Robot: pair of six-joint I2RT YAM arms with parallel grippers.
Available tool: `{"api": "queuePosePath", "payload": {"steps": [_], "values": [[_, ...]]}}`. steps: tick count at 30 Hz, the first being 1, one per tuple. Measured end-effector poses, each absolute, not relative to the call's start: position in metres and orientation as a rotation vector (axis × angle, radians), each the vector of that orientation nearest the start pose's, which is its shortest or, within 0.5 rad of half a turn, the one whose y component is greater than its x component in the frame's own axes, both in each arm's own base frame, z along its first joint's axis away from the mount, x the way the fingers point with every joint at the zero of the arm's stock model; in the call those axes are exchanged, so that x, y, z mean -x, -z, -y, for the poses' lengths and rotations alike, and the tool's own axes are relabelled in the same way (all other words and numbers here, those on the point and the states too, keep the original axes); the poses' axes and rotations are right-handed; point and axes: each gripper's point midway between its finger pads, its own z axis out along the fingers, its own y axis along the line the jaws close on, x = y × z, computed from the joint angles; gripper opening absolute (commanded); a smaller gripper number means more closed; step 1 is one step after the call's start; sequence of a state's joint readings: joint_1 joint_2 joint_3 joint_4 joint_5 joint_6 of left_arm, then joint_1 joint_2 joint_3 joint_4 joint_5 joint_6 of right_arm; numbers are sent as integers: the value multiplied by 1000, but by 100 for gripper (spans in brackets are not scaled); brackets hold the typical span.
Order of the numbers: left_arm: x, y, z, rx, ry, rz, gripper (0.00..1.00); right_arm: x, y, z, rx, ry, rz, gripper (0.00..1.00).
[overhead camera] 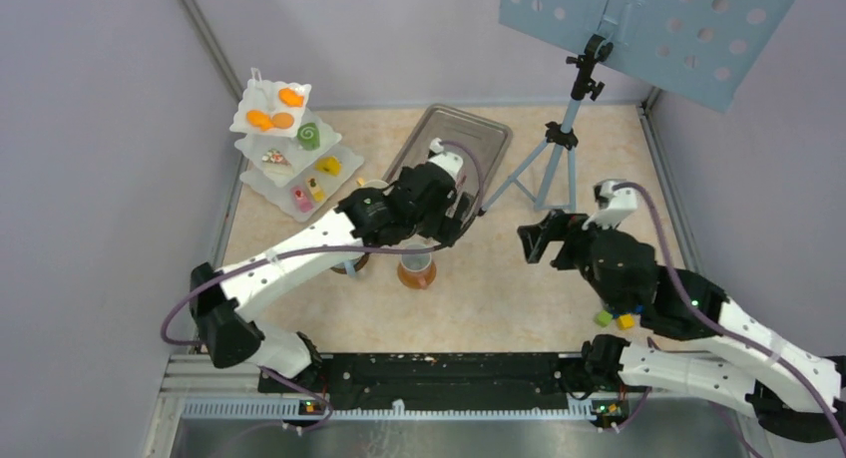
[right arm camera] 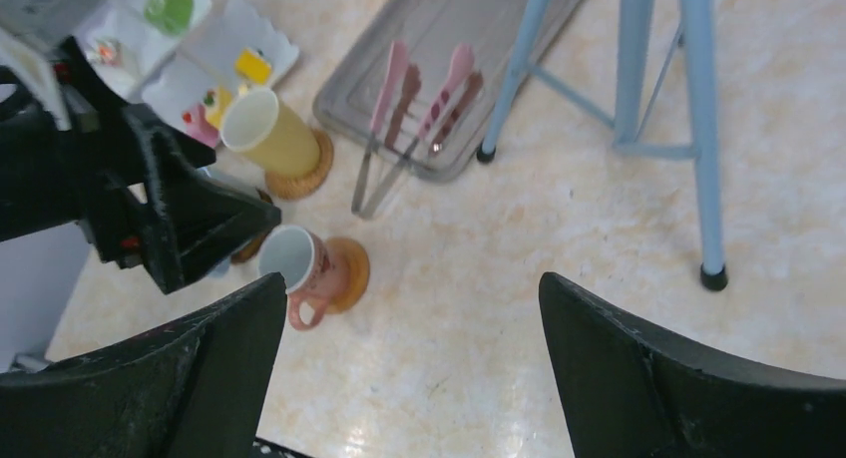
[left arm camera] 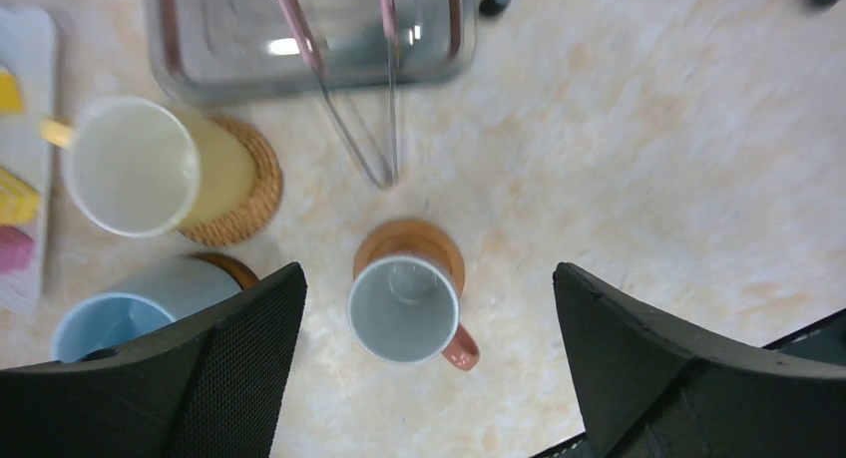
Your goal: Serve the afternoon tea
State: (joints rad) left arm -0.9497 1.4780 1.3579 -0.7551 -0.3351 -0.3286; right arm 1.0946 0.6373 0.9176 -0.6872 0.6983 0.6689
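Arm bases sit along the bench's [overhead camera: 499,298] near edge. From above, at 10 o'clock, a white stand [overhead camera: 267,187] holds pastries: orange biscuits [overhead camera: 263,119] on top, a green roll [overhead camera: 308,135] in the middle, a yellow wedge [overhead camera: 327,165] and a pink slice [overhead camera: 301,197] lower. Left claw [left arm camera: 427,268] hangs spread wide, gripping nothing, over a pink mug [left arm camera: 404,308] upright on a brown coaster [left arm camera: 429,240] near bench centre. At the mug's 10 o'clock a yellow cup [left arm camera: 135,164] stands on a woven coaster [left arm camera: 261,184]; at 9 o'clock, a blue cup [left arm camera: 105,328]. A metal tray [overhead camera: 494,134] with pink tongs [right arm camera: 397,74] lies at 12 o'clock. Right claw [right arm camera: 411,278], at 3 o'clock, is spread and empty.
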Motion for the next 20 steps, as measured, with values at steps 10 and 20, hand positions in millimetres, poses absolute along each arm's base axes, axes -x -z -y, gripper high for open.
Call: {"api": "queuePosePath", "payload": {"steps": [10, 20], "values": [[-237, -424, 238, -463, 471, -1756, 99, -176, -412, -96, -52, -509, -1661, 96], [-140, -565, 122, -311, 717, -1130, 99, -155, -472, -62, -52, -630, -1463, 96]]}}
